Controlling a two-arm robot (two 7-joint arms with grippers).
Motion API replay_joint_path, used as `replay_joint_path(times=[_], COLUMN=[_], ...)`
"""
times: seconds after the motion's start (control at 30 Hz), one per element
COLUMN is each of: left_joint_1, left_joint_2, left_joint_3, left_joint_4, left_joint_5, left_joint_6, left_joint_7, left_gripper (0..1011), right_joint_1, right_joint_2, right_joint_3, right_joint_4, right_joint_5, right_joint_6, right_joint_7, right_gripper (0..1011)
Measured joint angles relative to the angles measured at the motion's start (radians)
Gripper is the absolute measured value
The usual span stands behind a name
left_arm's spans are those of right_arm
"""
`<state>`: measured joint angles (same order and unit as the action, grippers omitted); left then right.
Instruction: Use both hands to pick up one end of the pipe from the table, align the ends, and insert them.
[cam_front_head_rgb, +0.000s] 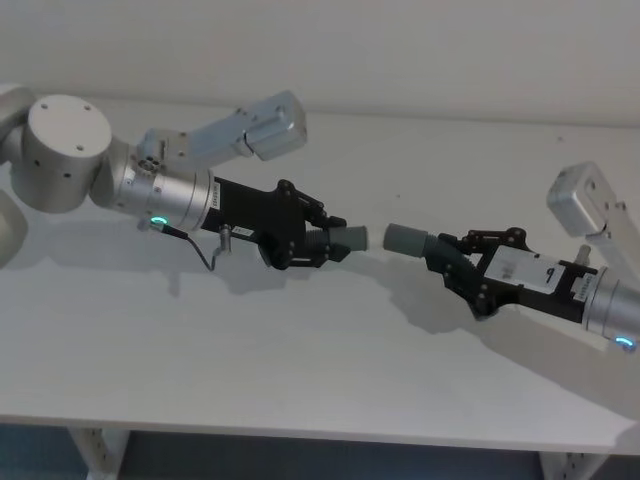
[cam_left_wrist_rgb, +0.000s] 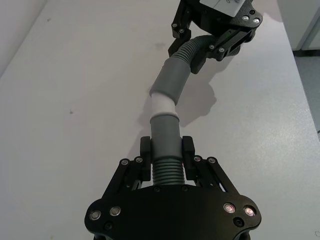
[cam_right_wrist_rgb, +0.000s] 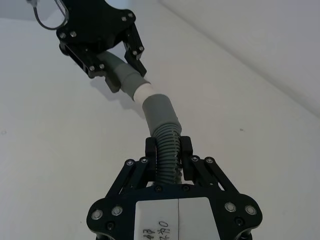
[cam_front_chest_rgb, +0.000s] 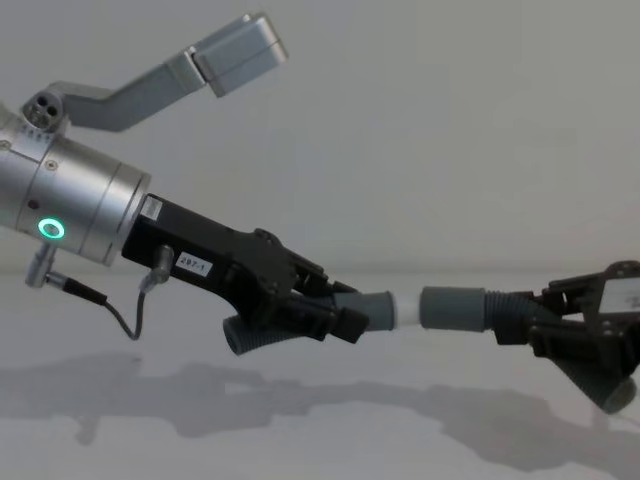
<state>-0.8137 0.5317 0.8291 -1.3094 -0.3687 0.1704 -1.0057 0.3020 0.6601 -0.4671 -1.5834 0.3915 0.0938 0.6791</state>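
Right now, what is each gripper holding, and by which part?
The left gripper clamps the white-tipped hose piece on its smooth grey cuff, where the ribbing starts; the right gripper clamps the wider-cuffed hose piece on its ribbed section. Both are held off the table.

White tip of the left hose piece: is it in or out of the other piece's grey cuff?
Out. The white tip lies bare, its end just at the mouth of the grey cuff.

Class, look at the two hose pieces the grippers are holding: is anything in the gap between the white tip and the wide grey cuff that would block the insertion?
Nothing visible does. The left gripper holds the piece with the white tip, the right gripper holds the piece with the wide grey cuff, and only open air above the table lies between them.
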Motion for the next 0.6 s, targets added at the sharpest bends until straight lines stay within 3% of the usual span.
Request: replay_joint_path(times=[0.6], left_joint_1=[-0.012], left_joint_2=[-0.010], left_joint_3=[0.016], left_joint_4=[0.010], left_joint_5=[-0.004], left_joint_6=[0.005], left_joint_7=[-0.001], left_gripper=[351], right_joint_1=[0.007], right_joint_2=[0.011], right_joint_3=[-0.004], right_joint_4=[-0.006], right_joint_5=[0.017], right_joint_6=[-0.009], right_joint_7=[0.010], right_gripper=[276])
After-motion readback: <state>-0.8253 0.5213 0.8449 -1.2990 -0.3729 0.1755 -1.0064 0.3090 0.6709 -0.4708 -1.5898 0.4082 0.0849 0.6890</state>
